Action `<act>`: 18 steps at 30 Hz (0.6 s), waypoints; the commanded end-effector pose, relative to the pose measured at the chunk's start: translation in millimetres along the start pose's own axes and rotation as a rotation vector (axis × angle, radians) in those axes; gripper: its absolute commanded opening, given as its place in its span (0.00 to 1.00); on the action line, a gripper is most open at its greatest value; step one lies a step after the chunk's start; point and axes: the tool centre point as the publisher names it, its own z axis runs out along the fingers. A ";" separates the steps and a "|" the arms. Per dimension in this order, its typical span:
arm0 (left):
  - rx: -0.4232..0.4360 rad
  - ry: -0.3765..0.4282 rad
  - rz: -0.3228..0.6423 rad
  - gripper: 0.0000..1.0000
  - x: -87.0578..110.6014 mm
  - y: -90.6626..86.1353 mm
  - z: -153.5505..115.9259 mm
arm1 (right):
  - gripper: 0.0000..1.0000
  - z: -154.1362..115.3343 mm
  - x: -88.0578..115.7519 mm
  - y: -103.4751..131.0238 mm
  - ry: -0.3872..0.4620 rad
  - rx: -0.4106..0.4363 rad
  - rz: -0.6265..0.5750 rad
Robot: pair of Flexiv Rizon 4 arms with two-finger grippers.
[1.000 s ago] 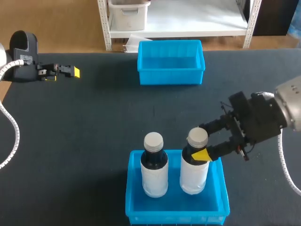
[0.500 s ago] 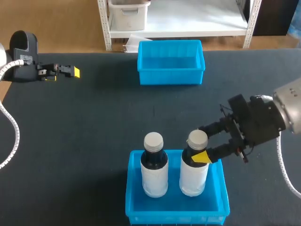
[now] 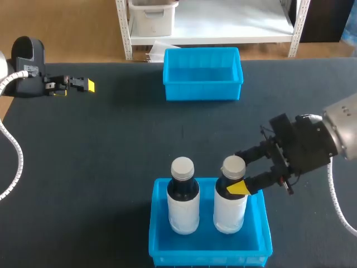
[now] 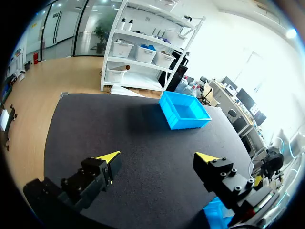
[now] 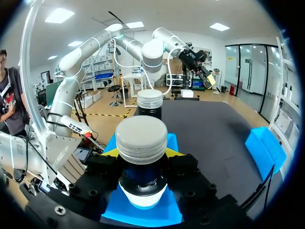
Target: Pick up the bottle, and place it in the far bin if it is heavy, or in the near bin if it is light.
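Note:
Two white-capped dark bottles with white labels stand in the near blue bin (image 3: 261, 223). My right gripper (image 3: 235, 171) is shut on the neck of the right-hand bottle (image 3: 228, 204), one yellow tip on each side just under the cap. In the right wrist view this bottle (image 5: 142, 136) fills the space between the fingers, with the other bottle (image 5: 149, 102) right ahead of it. The left-hand bottle (image 3: 183, 198) stands free. The far blue bin (image 3: 203, 90) holds nothing. My left gripper (image 3: 83, 85) stays open at the table's far left, its fingers (image 4: 108, 158) wide apart over bare table.
The dark table (image 3: 111, 145) stretches bare between the two bins. The far bin (image 4: 185, 110) also shows ahead of the left gripper. The left arm's cable (image 3: 15, 151) hangs along the table's left edge.
The right gripper has stayed at about the same height with the bottle in the near bin. The left arm has not moved.

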 end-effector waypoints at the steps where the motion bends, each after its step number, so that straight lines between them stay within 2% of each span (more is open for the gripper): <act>1: 0.000 0.000 0.000 1.00 0.0 0.0 0.0 | 0.00 3.3 4.4 -1.1 -0.003 -0.004 0.003; 2: 0.000 0.000 0.000 1.00 0.0 0.0 0.0 | 0.00 3.5 4.6 -1.1 -0.003 -0.004 0.004; 5: 0.000 0.000 0.000 1.00 0.0 0.0 0.0 | 0.35 3.8 5.2 -0.9 -0.003 -0.006 0.006; 6: 0.000 0.000 0.000 1.00 0.0 0.0 0.0 | 0.42 3.8 5.2 -0.9 -0.003 -0.007 0.006; 7: 0.000 0.000 0.000 1.00 0.0 0.0 0.0 | 0.78 3.8 5.3 -0.8 -0.001 -0.007 0.008; 8: 0.000 0.000 0.000 1.00 0.0 0.0 0.0 | 1.00 3.8 5.3 -0.8 0.000 -0.007 0.009; 18: 0.000 0.000 0.000 1.00 0.0 0.0 0.0 | 1.00 -3.2 6.2 -4.6 0.004 0.006 0.028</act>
